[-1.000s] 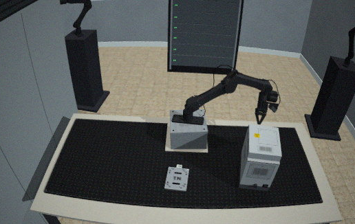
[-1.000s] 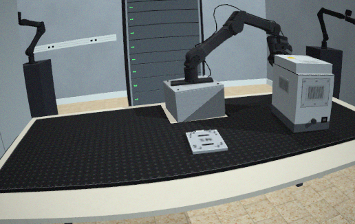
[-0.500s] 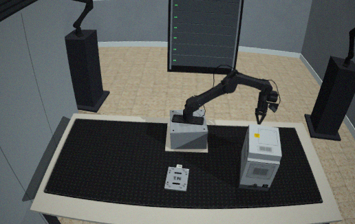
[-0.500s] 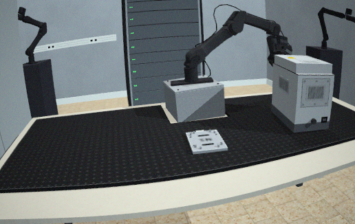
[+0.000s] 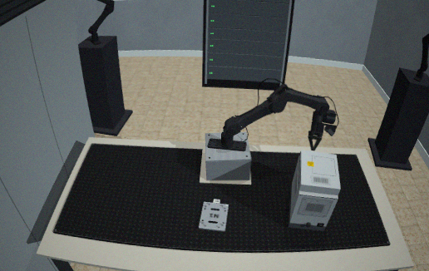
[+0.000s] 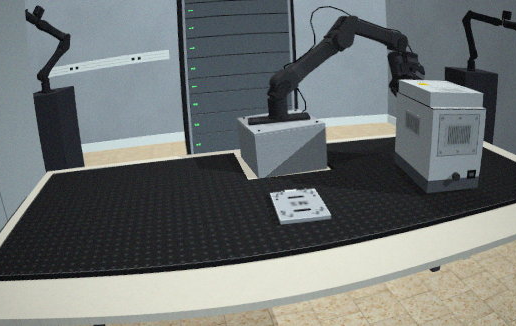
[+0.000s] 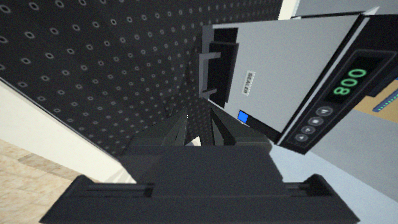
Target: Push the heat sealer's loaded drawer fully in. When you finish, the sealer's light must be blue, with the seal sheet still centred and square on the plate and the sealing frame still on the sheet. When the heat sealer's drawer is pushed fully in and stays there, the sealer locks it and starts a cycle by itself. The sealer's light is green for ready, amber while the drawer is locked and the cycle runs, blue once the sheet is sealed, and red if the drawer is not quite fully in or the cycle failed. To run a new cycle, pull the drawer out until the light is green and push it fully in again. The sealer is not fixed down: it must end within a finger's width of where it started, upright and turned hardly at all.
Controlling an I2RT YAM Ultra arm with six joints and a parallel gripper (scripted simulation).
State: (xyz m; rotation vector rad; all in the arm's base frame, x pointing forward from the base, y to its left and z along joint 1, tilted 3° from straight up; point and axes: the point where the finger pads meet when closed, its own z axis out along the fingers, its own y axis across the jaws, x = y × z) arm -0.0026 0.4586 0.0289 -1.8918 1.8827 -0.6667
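Note:
The heat sealer [image 5: 316, 189] [image 6: 414, 145] [image 7: 290, 65] stands upright on the black mat. Its light [image 7: 242, 117] is blue in the wrist view. The drawer's handle [image 7: 201, 75] sticks out from the sealer's front, and the drawer looks closed in. The seal sheet, plate and sealing frame inside are hidden. The display [image 7: 350, 82] shows 008. My gripper [image 5: 313, 148] [image 6: 394, 92] [image 7: 199, 111] is partly open with nothing between its fingers. It hangs on the drawer side of the sealer, high up and apart from the handle.
A flat white slotted plate [image 5: 213, 224] [image 6: 301, 212] lies on the black mat [image 5: 132, 195] [image 6: 144, 220], left of the sealer. The arm's grey base block [image 5: 228, 166] [image 6: 289, 155] stands between them towards the back. The pale table edge [image 7: 60, 137] shows in the wrist view.

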